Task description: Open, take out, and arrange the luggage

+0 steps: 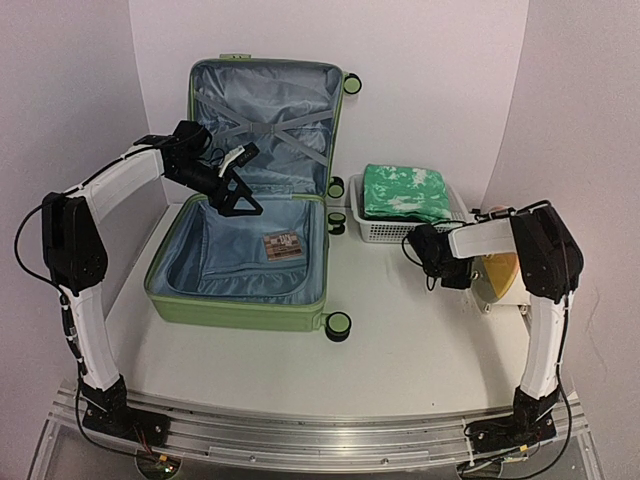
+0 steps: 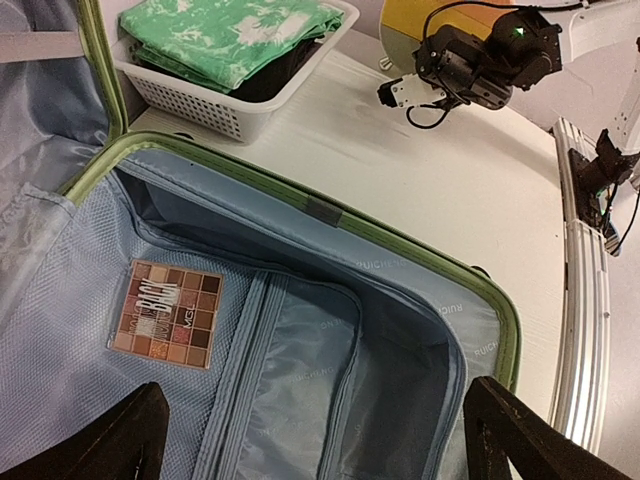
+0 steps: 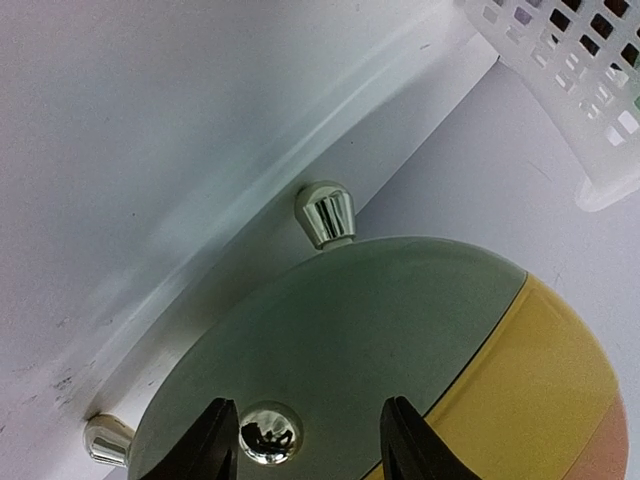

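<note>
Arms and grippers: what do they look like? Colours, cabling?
Both the left arm and right arm have white links, bulky black joint housings and loose black cables. The left gripper and right gripper are black with angular black fingers.

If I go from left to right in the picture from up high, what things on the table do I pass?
Open green suitcase → white basket with a folded green cloth inside → round thing with a yellow face, by the right arm.
</note>
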Robot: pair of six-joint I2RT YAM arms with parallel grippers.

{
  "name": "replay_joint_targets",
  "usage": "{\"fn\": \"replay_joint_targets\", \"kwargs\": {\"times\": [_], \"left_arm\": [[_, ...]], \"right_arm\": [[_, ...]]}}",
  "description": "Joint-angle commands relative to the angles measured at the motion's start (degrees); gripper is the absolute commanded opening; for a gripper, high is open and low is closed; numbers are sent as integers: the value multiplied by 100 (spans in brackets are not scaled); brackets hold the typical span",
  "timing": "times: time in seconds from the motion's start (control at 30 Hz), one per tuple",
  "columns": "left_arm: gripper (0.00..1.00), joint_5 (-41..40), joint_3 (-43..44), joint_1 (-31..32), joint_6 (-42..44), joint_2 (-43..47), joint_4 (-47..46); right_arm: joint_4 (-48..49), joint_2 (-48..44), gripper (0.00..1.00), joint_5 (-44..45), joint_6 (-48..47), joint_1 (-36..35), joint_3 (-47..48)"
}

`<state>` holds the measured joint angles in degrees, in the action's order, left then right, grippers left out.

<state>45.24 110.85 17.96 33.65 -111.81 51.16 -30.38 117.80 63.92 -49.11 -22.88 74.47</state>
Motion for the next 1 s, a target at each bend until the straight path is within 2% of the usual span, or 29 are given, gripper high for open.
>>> {"fn": "replay_joint_targets", "kwargs": {"times": [0.0, 0.23, 0.4, 0.97], "left_arm": [[100, 0, 60, -22, 70, 109, 103], [100, -17, 115, -24, 80, 68, 100], [100, 1, 173, -24, 66, 34, 106], [100, 0, 225, -25, 80, 45, 118]], "right_arm": [[311, -85, 47, 7, -261, 94, -386], [714, -265, 46, 73, -536, 334, -627], [902, -258, 40, 102, -703, 379, -603], [1215, -684, 31, 74, -1312, 474, -719]]}}
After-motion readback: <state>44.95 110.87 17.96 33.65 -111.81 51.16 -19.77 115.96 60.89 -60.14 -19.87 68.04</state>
